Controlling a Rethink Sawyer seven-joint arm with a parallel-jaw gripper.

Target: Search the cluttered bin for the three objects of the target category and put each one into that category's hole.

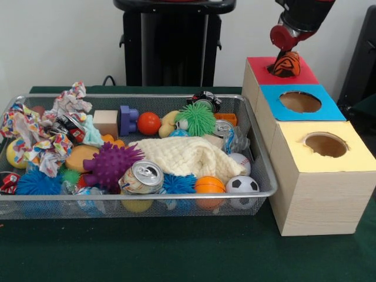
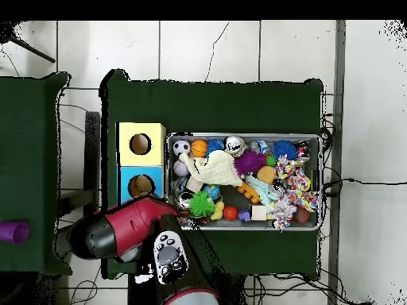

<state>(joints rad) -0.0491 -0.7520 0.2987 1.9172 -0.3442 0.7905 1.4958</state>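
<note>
Gripper [image 1: 287,56] is clamped on an orange-and-black striped toy [image 1: 287,64], lowering it into the red box's hole [image 1: 281,68] — so this looks like the drop step, and next it only needs to let go and lift clear. Near to far in front: yellow box [image 1: 329,170], blue box [image 1: 301,106], red one. Overhead, the arm [image 2: 127,230] hides the red box, while the wire bin [image 2: 318,139] lies mostly open to view.

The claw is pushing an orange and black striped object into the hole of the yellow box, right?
Not quite. The front view shows the claw pushing the orange and black striped object into the hole of the red box, not the yellow box. The yellow box's hole sits empty.
</note>
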